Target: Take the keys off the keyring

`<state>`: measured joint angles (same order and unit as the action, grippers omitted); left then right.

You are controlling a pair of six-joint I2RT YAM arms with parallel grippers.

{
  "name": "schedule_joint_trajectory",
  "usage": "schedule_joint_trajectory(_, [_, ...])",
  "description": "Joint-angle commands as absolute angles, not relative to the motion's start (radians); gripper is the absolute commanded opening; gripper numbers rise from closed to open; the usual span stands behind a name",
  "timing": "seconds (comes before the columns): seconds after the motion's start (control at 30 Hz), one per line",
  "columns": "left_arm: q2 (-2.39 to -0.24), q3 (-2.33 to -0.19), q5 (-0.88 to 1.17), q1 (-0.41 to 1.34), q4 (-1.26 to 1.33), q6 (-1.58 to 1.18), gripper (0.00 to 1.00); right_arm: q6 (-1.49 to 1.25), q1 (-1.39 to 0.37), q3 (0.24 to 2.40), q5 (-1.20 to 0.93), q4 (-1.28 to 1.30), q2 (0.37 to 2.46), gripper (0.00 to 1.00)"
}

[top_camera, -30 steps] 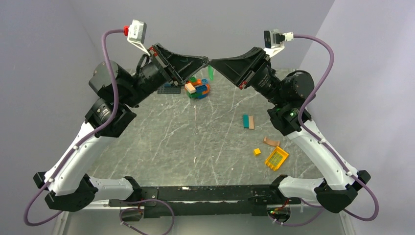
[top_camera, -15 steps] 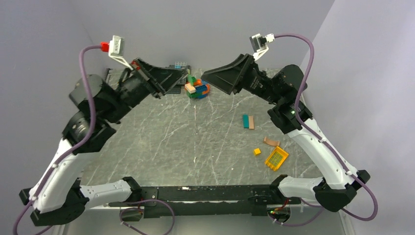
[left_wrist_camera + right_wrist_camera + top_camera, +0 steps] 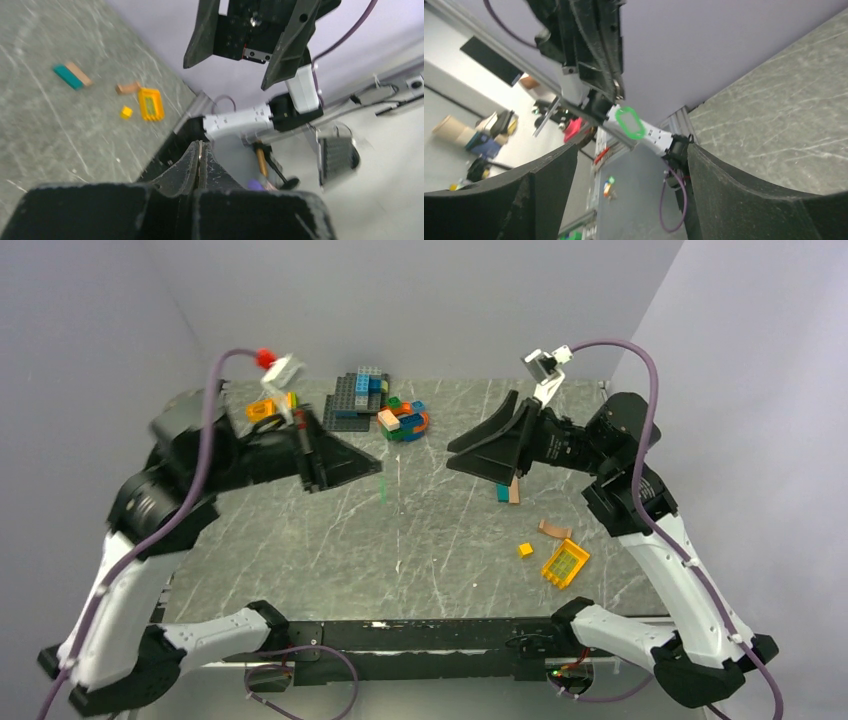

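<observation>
My left gripper (image 3: 378, 468) hangs over the table's middle left, shut on a thin metal piece (image 3: 200, 150) whose edge shows between its jaws. A green oval loop (image 3: 630, 122) dangles from that gripper's tip, and it shows faintly as the green loop (image 3: 381, 483) from above. Which of the two is a key and which the keyring I cannot tell. My right gripper (image 3: 449, 457) faces it from the right, a hand's width away. It is open, and nothing lies between its fingers (image 3: 549, 175).
A pile of coloured bricks (image 3: 402, 420) and a dark baseplate stack (image 3: 358, 400) sit at the back. Teal and tan bricks (image 3: 507, 492), a tan piece (image 3: 553, 530), a small yellow brick (image 3: 525, 550) and an orange tray piece (image 3: 565, 563) lie at the right.
The grippers met tip to tip high at the back, then drew apart and came lower. The right gripper opened and let go; the green loop stayed with the left.
</observation>
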<state>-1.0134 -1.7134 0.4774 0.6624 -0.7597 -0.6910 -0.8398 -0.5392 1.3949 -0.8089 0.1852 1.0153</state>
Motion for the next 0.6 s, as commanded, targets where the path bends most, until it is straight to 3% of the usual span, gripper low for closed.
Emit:
schedule_joint_trajectory(0.0, [-1.167,-1.816,0.743,0.656,-0.847,-0.652,0.0,-0.824,-0.538,1.423,-0.972,0.194,1.041,0.82])
schedule_joint_trajectory(0.23, [-1.218,-1.79,0.875,0.652,-0.685,-0.757,0.0,-0.768,-0.538,1.49,-1.029,0.271,1.1,0.61])
schedule_joint_trajectory(0.57, [-1.228,-1.78,0.892,0.652,-0.624,-0.804,0.0,-0.737,-0.547,1.518,-1.077,0.301,1.151,0.51])
